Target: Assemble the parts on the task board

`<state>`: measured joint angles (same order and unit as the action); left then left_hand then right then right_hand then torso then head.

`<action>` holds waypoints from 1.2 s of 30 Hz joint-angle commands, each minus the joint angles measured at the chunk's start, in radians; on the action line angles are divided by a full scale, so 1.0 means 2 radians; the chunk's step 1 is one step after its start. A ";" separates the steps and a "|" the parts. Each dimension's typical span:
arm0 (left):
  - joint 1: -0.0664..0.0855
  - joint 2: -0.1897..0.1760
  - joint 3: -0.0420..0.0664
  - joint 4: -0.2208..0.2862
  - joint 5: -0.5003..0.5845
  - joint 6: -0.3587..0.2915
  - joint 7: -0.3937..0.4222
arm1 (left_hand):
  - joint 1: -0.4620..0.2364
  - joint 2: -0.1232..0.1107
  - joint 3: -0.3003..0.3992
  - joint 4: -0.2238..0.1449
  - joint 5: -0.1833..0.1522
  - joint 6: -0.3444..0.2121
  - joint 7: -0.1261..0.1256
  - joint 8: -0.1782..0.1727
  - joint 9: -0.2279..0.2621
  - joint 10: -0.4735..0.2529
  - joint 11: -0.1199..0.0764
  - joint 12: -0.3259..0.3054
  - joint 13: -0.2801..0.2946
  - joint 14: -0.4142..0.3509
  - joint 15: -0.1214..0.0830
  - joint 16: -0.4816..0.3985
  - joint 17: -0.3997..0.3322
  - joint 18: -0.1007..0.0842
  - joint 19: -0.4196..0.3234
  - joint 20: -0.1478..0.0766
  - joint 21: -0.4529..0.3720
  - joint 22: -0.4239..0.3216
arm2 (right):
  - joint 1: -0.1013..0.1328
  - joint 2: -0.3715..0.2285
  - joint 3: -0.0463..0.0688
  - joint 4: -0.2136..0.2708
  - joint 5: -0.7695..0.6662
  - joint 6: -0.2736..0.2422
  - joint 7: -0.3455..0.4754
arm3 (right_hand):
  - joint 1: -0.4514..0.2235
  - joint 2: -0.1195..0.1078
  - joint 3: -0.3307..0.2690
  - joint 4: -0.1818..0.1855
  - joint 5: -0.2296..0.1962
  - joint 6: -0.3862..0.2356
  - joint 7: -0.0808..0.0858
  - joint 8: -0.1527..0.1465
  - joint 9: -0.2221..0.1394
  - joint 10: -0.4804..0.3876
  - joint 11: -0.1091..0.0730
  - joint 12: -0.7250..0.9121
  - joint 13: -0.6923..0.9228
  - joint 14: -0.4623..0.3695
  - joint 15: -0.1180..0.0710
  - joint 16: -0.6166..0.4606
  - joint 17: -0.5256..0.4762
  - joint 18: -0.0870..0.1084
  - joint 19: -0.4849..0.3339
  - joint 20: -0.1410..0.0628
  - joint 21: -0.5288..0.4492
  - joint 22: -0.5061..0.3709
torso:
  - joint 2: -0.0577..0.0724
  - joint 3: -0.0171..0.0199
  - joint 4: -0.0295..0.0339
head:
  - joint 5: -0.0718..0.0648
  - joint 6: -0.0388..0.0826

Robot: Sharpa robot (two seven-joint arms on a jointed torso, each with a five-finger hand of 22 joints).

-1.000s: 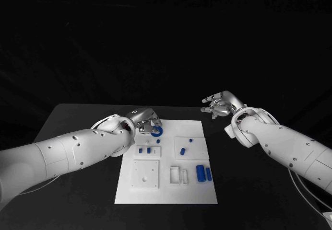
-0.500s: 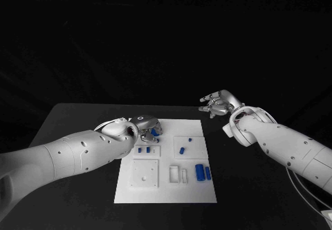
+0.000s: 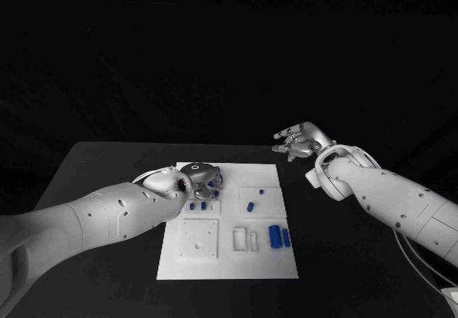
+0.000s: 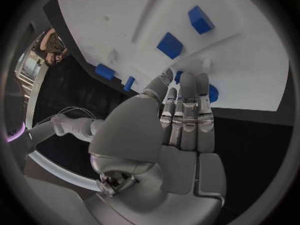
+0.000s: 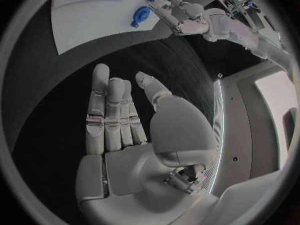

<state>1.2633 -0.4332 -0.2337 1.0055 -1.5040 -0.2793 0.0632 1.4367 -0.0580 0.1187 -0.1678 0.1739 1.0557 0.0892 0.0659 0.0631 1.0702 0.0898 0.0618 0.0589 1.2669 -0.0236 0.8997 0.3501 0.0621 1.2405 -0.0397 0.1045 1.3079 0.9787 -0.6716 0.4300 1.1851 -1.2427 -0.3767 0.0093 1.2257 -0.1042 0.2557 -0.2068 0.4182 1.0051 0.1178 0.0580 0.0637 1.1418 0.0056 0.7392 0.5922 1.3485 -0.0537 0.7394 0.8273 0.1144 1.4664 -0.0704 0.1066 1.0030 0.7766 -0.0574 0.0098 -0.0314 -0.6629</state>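
While no writing can be read anywhere, the head view shows the left hand over the task board's far left corner, a blue part just beyond its fingers at about 5 o'clock; whether it grips cannot be told. From the left wrist, fingers lie straight together, touching a blue part. From the right wrist, the right hand hangs above the table, fingers apart, empty
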 commanded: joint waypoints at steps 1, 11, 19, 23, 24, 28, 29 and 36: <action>-0.002 0.004 0.000 -0.006 -0.009 -0.007 0.005 | 0.005 0.000 0.006 0.000 0.002 -0.002 0.000 -0.002 0.000 0.001 -0.002 -0.002 -0.001 0.004 -0.002 0.005 0.000 0.009 0.002 -0.002 0.006 0.012 | 0.000 -0.001 0.000 0.002 0.000 0.002 0.004 | -0.002 -0.003 0.004 0.000 0.002 -0.002 0.001 0.002 0.000 -0.001 0.000 0.000 0.000 -0.003 -0.002 0.000 0.000 -0.003 0.016 -0.002 0.002 0.000 | 0.000 0.0000 -0.0003 | -0.001 -0.001; -0.007 0.013 0.000 -0.022 -0.010 -0.014 0.010 | -0.005 0.003 0.031 -0.005 0.003 -0.002 -0.001 -0.002 0.000 0.011 -0.003 -0.002 -0.001 0.008 -0.004 0.025 0.003 0.010 -0.003 -0.005 0.039 0.012 | 0.000 -0.001 0.000 0.005 0.000 0.004 0.003 | -0.003 -0.004 0.003 0.001 0.002 -0.002 0.001 0.002 0.000 -0.001 0.000 0.000 -0.003 -0.003 -0.002 0.000 -0.001 -0.004 0.016 -0.002 0.003 -0.003 | 0.000 0.0000 -0.0001 | -0.004 -0.003; -0.009 0.019 0.001 -0.031 -0.007 -0.016 0.012 | -0.013 0.002 0.052 -0.003 0.003 -0.009 -0.004 -0.002 -0.001 0.016 -0.004 -0.002 -0.001 0.013 -0.005 0.031 0.002 0.013 -0.008 -0.005 0.061 0.011 | 0.000 0.001 0.000 0.004 0.000 0.005 0.004 | -0.003 -0.004 0.003 0.001 0.002 -0.002 0.001 0.002 0.000 -0.001 0.000 0.000 -0.003 -0.003 -0.002 0.000 -0.001 -0.004 0.016 -0.002 0.003 -0.003 | 0.000 0.0002 0.0002 | -0.005 -0.004; -0.009 0.021 0.001 -0.035 -0.005 -0.013 0.013 | -0.015 0.002 0.059 0.000 0.002 -0.008 -0.003 -0.002 -0.001 0.020 -0.006 -0.002 -0.001 0.015 -0.006 0.036 0.003 0.012 -0.008 -0.006 0.067 0.011 | 0.000 0.001 0.000 0.004 0.000 0.005 0.004 | -0.003 -0.004 0.003 0.001 0.002 -0.002 0.001 0.002 0.000 -0.001 0.000 0.000 -0.003 -0.003 -0.002 0.000 -0.001 -0.004 0.016 -0.002 0.003 -0.003 | -0.001 0.0001 0.0002 | -0.005 -0.004; -0.009 0.022 0.001 -0.036 -0.005 -0.012 0.013 | -0.016 0.001 0.061 0.001 0.002 -0.008 -0.003 -0.002 -0.001 0.021 -0.006 -0.002 -0.001 0.017 -0.006 0.038 0.004 0.012 -0.007 -0.006 0.068 0.011 | 0.000 0.001 0.000 0.004 0.000 0.005 0.004 | -0.003 -0.004 0.003 0.001 0.002 -0.002 0.001 0.002 0.000 -0.001 0.000 0.000 -0.003 -0.003 -0.002 0.000 -0.001 -0.004 0.016 -0.002 0.003 -0.003 | -0.001 0.0001 0.0001 | -0.005 -0.004; -0.010 0.023 0.001 -0.040 -0.004 -0.005 0.011 | -0.018 0.002 0.067 0.005 -0.001 -0.003 -0.001 -0.002 -0.001 0.028 -0.008 -0.002 -0.001 0.021 -0.007 0.047 0.008 0.012 -0.005 -0.007 0.075 0.011 | 0.000 0.002 0.000 0.004 0.000 0.006 0.004 | -0.003 -0.004 0.003 0.001 0.002 -0.002 0.001 0.002 0.000 -0.001 0.000 0.000 -0.003 -0.003 -0.002 0.000 -0.001 -0.004 0.016 -0.002 0.003 -0.003 | 0.000 0.0002 -0.0001 | -0.006 -0.004; -0.011 0.024 0.001 -0.040 -0.004 -0.003 0.010 | -0.019 0.002 0.068 0.006 -0.001 -0.002 -0.001 -0.002 -0.001 0.030 -0.008 -0.003 -0.001 0.021 -0.007 0.050 0.009 0.012 -0.005 -0.007 0.077 0.012 | 0.000 0.002 0.000 0.004 0.000 0.006 0.004 | -0.003 -0.004 0.003 0.001 0.002 -0.002 0.001 0.002 0.000 -0.001 0.000 0.000 -0.003 -0.003 -0.002 0.000 -0.001 -0.004 0.016 -0.002 0.003 -0.003 | 0.000 0.0002 -0.0001 | -0.006 -0.004; -0.011 0.024 0.001 -0.044 -0.004 0.015 0.006 | -0.019 0.005 0.076 0.011 -0.004 0.022 0.006 -0.002 0.000 0.056 -0.011 -0.003 -0.001 0.027 -0.004 0.073 0.016 0.014 -0.003 -0.006 0.090 0.012 | 0.000 0.002 0.000 0.004 0.000 0.007 0.004 | -0.003 -0.003 0.003 0.002 0.003 -0.001 0.001 0.002 0.000 -0.001 0.000 0.001 -0.005 -0.003 -0.002 0.000 -0.002 -0.004 0.016 -0.003 0.004 -0.005 | 0.000 0.0000 0.0006 | -0.007 -0.006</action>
<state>1.2418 -0.3878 -0.2327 0.9174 -1.5136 -0.2820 0.0750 1.4035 -0.0486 0.2650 -0.1430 0.1693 1.0933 0.1052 0.0659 0.0633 1.1779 0.0677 0.0618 0.0582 1.3156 -0.0317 1.0435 0.3821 0.0779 1.2327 -0.0503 0.2822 1.3076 0.9787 -0.6687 0.4300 1.1915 -1.2418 -0.3756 0.0087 1.2257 -0.1042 0.2584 -0.2041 0.4182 1.0064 0.1165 0.0580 0.0637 1.1418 0.0058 0.7392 0.5835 1.3485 -0.0536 0.7394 0.8245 0.1144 1.4664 -0.0704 0.1116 0.9940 0.7756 -0.0570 0.0101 -0.0445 -0.6736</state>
